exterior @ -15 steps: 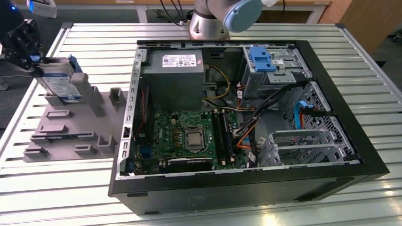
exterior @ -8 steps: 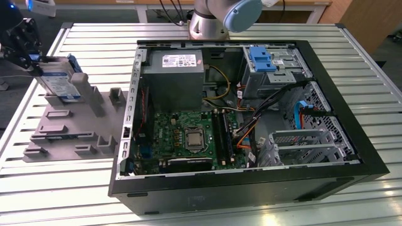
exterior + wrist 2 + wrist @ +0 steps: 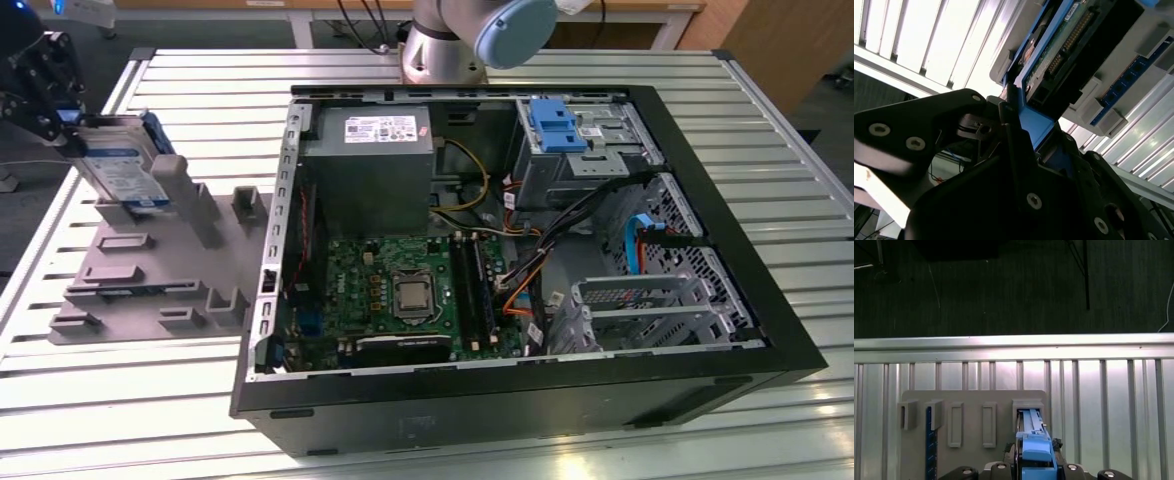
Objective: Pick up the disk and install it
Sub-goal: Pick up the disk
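Note:
The disk (image 3: 123, 170), a silver drive with a white-and-blue label in a blue carrier, stands on edge, slightly tilted, in a slot of the grey fixture (image 3: 147, 270) at the exterior view's left. My black gripper (image 3: 60, 125) is on its upper end, shut on the blue carrier. In the second wrist view the fingers (image 3: 1010, 117) clamp the carrier below the disk's connector edge (image 3: 1064, 45). The first wrist view looks down the disk (image 3: 1033, 440) held in my gripper (image 3: 1034, 471), its far end at the fixture's slot.
An open computer case (image 3: 747, 340) lies in the middle of the slatted metal table (image 3: 801, 240), with a grey power supply (image 3: 367, 160), a motherboard (image 3: 400, 290) and a drive cage holding a blue bracket (image 3: 558, 125). The arm's base (image 3: 447, 45) stands behind it. A blue strip (image 3: 930, 440) sits in another fixture slot.

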You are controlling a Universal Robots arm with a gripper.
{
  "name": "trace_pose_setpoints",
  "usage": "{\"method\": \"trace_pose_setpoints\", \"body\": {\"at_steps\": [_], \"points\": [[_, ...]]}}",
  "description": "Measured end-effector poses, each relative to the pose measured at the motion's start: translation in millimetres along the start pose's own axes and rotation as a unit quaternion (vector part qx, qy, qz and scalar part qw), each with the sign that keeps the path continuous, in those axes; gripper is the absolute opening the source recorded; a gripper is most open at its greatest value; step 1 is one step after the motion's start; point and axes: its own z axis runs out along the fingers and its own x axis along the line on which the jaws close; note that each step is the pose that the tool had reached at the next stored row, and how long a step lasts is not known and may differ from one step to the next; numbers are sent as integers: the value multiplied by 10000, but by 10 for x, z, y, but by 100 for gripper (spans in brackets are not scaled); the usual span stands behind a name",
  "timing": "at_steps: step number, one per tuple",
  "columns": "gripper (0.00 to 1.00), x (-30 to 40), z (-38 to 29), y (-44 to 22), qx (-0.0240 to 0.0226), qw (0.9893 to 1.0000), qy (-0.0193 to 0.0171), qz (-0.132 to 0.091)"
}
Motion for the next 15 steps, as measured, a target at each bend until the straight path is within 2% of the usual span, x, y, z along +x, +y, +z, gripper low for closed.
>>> {"method": "trace_pose_setpoints", "body": {"at_steps": [9,15], "points": [[36,0,-59,1,0,10000,0,0],[36,0,-71,1,-1,10000,0,0]]}}
